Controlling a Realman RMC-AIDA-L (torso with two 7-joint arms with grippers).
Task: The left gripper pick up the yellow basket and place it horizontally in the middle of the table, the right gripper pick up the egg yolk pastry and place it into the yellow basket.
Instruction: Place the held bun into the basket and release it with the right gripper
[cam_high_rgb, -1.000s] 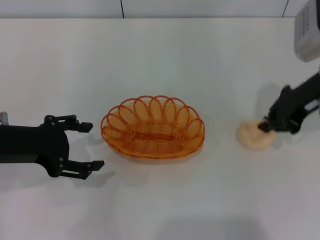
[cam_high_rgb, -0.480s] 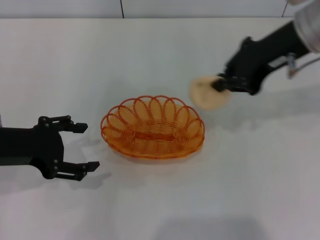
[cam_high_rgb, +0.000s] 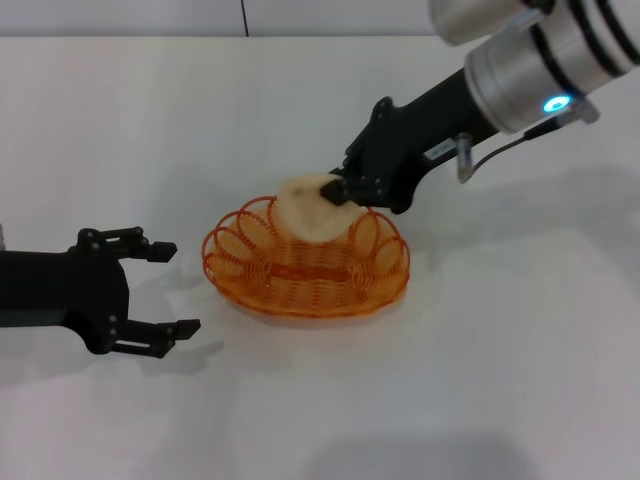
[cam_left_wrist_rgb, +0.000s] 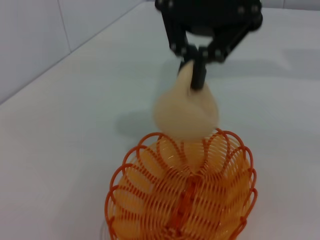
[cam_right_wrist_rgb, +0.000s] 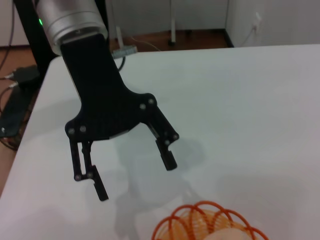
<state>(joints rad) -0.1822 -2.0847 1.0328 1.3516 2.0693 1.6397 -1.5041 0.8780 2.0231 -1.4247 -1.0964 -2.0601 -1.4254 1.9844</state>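
The right tool, clamped on the pastry, holds it directly above the basket's far rim; the left tool, fingers apart, hovers left of the basket over the tabletop

Even, bright overhead light washes the white worktop, with no hard glare anywhere. Shadows are soft and grey: a faint one lies under the left claw at lower left of the head view, another beneath the yellow basket. In the left wrist view the egg yolk pastry is smeared by motion blur at centre, its shadow pale behind it. The right wrist view looks crisp, dimmer toward the upper left.
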